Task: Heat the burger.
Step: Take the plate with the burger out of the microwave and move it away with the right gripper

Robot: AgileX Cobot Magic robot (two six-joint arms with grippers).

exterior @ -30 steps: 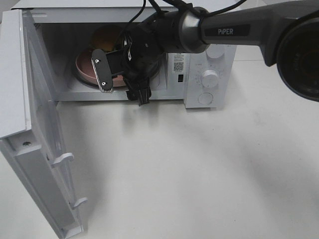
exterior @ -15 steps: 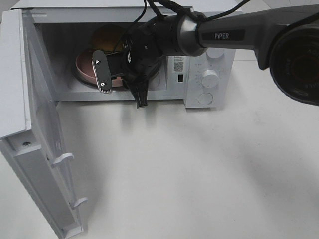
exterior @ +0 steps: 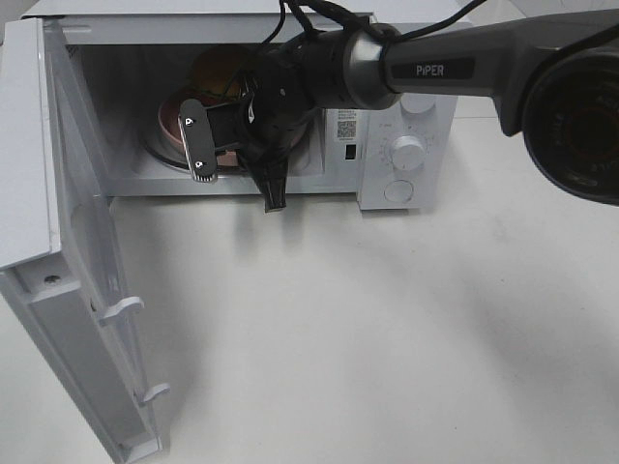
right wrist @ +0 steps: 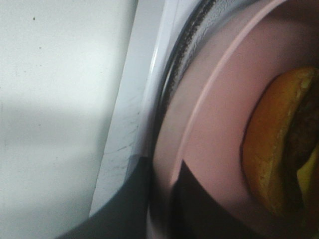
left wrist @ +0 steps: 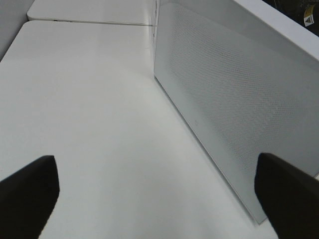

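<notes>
- Exterior high view shows the microwave (exterior: 406, 106) with its door (exterior: 82, 280) swung wide; the burger (exterior: 215, 70) already sits on a pink plate (exterior: 170, 126) inside the cavity, over the glass turntable (right wrist: 182, 50)
- right end effector (right wrist: 159, 199) reaches into the opening; its fingers are pinched on the rim of that plate, as the right wrist view shows, so the plate seems only just gripped
- left end effector (left wrist: 149, 189) hangs spread wide and empty over the tabletop (left wrist: 89, 99), beside the door
- done, I'd judge: loading the food; left to do: release the plate, withdraw the arm, shut the door, turn a dial (exterior: 407, 152) to start heating
</notes>
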